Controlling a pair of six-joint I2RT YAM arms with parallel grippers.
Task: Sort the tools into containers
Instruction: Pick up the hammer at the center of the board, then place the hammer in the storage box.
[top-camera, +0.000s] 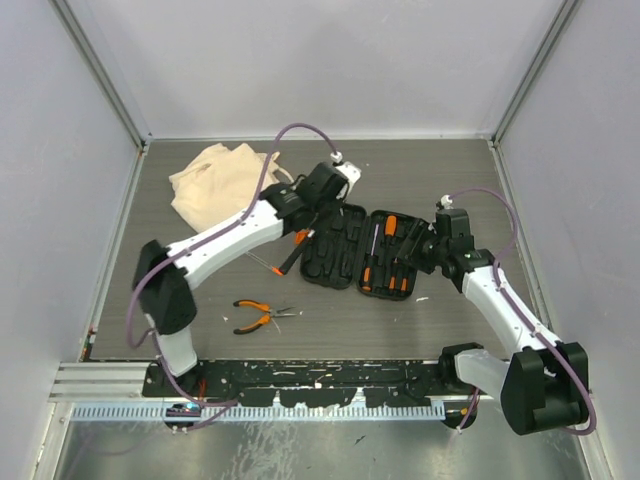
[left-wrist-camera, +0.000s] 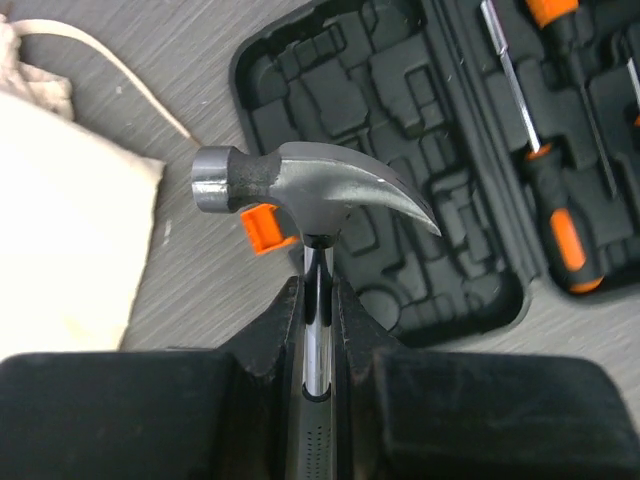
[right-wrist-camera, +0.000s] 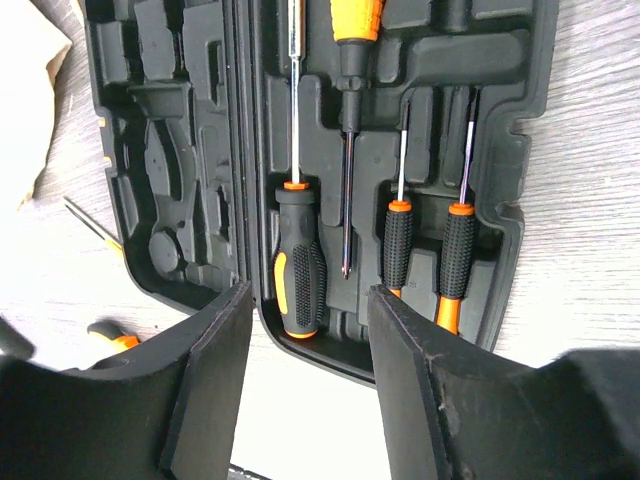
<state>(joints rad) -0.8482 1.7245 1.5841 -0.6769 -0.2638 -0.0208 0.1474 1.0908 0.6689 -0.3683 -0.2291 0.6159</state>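
My left gripper (left-wrist-camera: 318, 290) is shut on the shaft of the steel claw hammer (left-wrist-camera: 300, 185), held above the table at the left edge of the open black tool case (top-camera: 360, 250). An orange piece beside the case shows under the hammer head. Several orange-and-black screwdrivers (right-wrist-camera: 298, 255) lie in the case's right half. My right gripper (right-wrist-camera: 310, 320) is open and empty over the right side of that half. The orange-handled pliers (top-camera: 255, 315) lie on the table in front. The beige cloth bag (top-camera: 220, 185) lies at the back left, its edge in the left wrist view (left-wrist-camera: 60, 220).
A thin screwdriver (top-camera: 265, 262) lies on the table left of the case, under the left arm. Grey walls enclose the table on three sides. A black rail (top-camera: 320, 380) runs along the near edge.
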